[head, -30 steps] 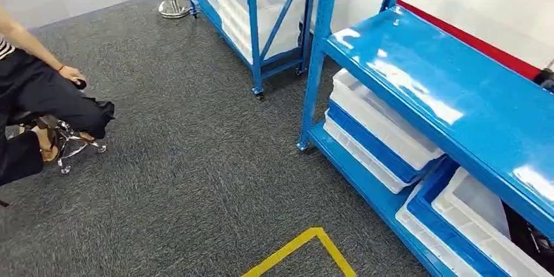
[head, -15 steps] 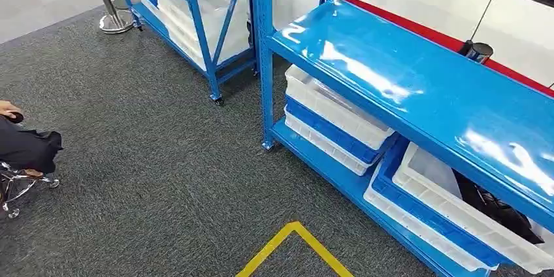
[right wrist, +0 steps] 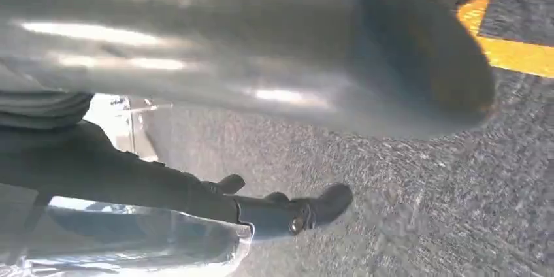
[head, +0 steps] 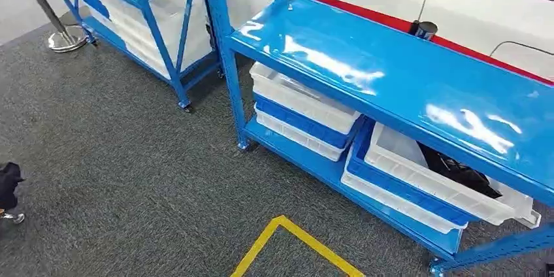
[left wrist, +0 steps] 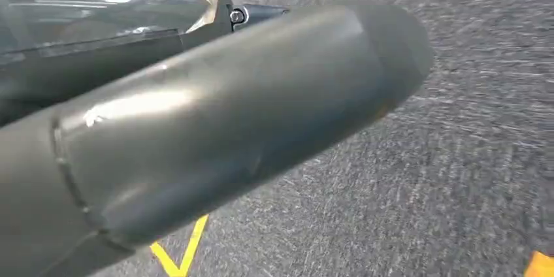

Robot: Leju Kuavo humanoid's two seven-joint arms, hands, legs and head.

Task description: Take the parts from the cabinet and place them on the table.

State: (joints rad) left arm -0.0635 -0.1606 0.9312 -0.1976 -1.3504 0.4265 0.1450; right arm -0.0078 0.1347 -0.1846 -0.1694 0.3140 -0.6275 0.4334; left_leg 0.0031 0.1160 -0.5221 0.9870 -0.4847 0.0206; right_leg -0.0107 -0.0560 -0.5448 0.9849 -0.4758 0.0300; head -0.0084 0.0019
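Cabinet: blue metal cabinet (head: 392, 81) running from the centre to the right edge of the head view, with a glossy bare top shelf and a low bottom shelf.
Parts: black parts (head: 457, 171) lie in a white bin (head: 431, 185) on the bottom shelf, at the lower right of the frame, under the top shelf.
Other bins: stack of white and blue bins (head: 300, 114) on the same bottom shelf, just left of the parts bin.
Second rack: another blue rack (head: 150, 2) at the upper left, also holding white bins.
Floor: grey carpet (head: 117, 159) with a corner of yellow tape (head: 287, 238) at the bottom centre; a chrome post base (head: 64, 40) at the upper left.
Left hand: a dark fingertip of the left hand (left wrist: 251, 12) shows above the carpet; I cannot tell whether it is wide or narrow.
Right hand: dark fingers of the right hand (right wrist: 274, 211) reach out over the carpet; it is wide open.
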